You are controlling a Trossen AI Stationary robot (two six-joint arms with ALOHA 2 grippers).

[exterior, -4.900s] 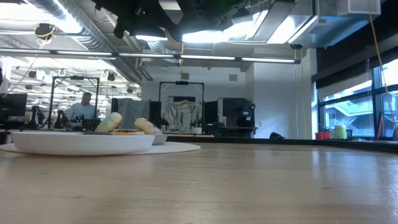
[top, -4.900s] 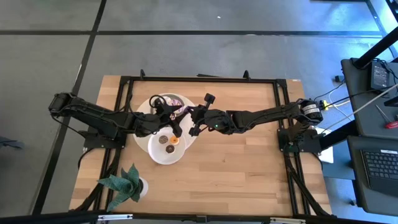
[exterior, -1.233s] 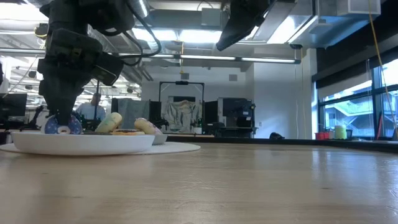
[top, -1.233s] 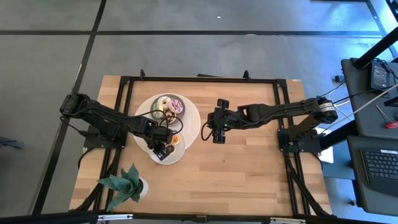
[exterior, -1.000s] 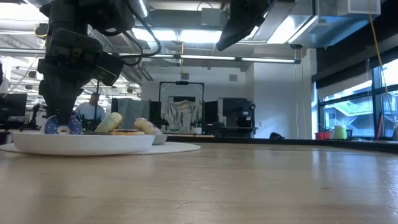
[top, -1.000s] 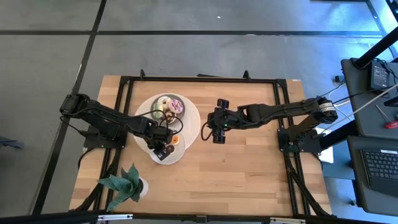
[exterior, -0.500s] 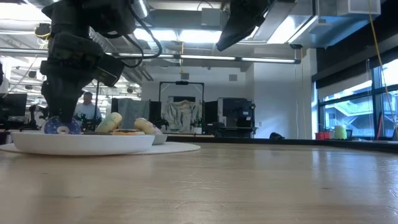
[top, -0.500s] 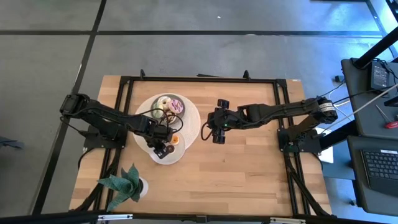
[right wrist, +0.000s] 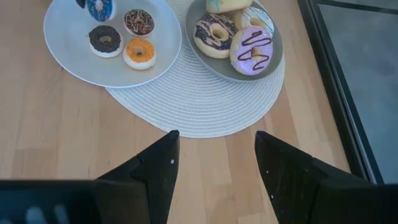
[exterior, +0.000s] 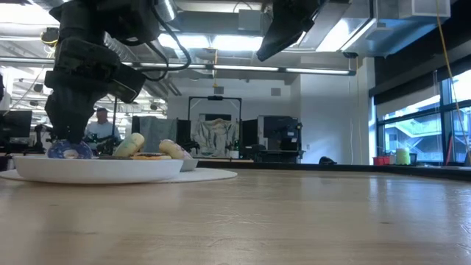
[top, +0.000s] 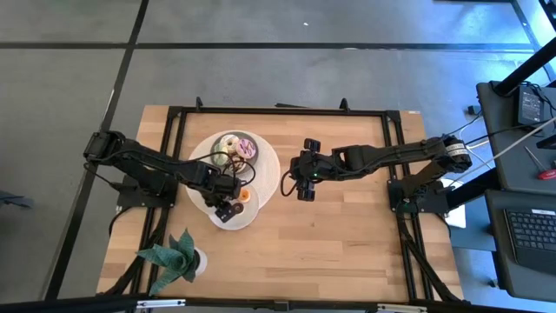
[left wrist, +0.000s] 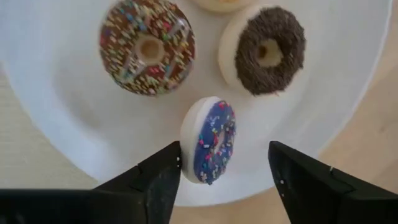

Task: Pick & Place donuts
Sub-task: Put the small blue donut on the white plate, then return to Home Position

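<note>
Left gripper had its fingers spread apart, hovering right over a blue sprinkled donut that stood on edge on the white plate, loose between the tips. Just beyond it sat a chocolate sprinkled donut and a dark chocolate one, with an orange donut nearby. Right gripper hung open above bare wood near the woven placemat, whose grey plate held more donuts.
</note>
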